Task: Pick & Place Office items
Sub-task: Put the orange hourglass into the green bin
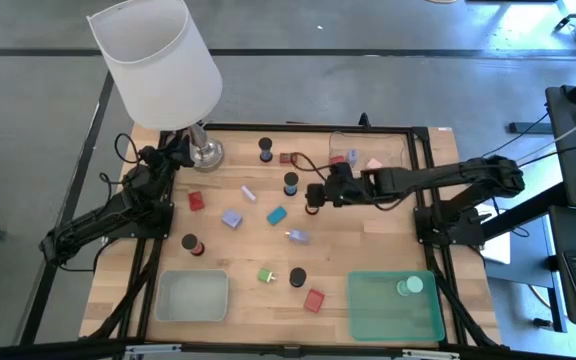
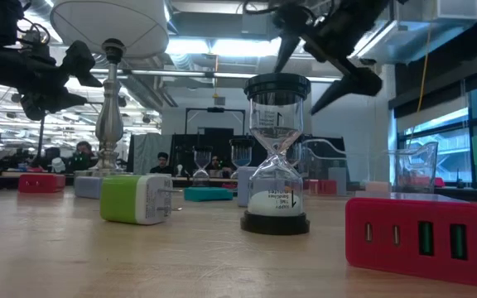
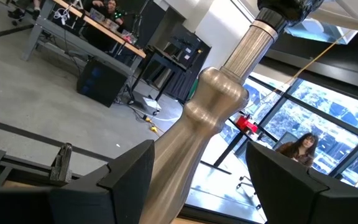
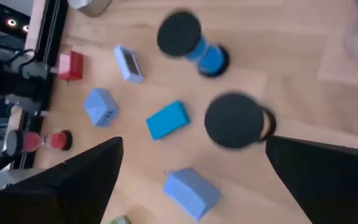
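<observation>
Office items lie scattered on the wooden table point(image 1: 238, 255): dark-capped hourglasses point(image 1: 290, 183) point(image 1: 266, 148), a teal block point(image 1: 276, 215), lilac blocks point(image 1: 232, 217), red blocks point(image 1: 196, 201) and a green piece point(image 1: 266, 275). My right gripper point(image 1: 313, 195) hangs open above the table's middle, beside one hourglass. In the right wrist view that hourglass's dark cap point(image 4: 232, 119) lies ahead, between the spread fingers point(image 4: 92, 168). My left gripper point(image 1: 175, 150) is open at the far left, level, with the lamp's metal stem point(image 3: 213, 115) between its fingers. My left gripper has the lamp's stem running between its open fingers point(image 3: 126, 177), which point level at it. I cannot tell whether either finger touches the stem. My right gripper touches nothing.
A white-shaded lamp point(image 1: 158, 60) stands at the far left corner. A clear tray point(image 1: 368, 148) sits far right, a grey tray point(image 1: 193, 296) near left, and a green tray point(image 1: 395, 318) near right holding a pale round piece point(image 1: 408, 286). Black frame rails edge the table.
</observation>
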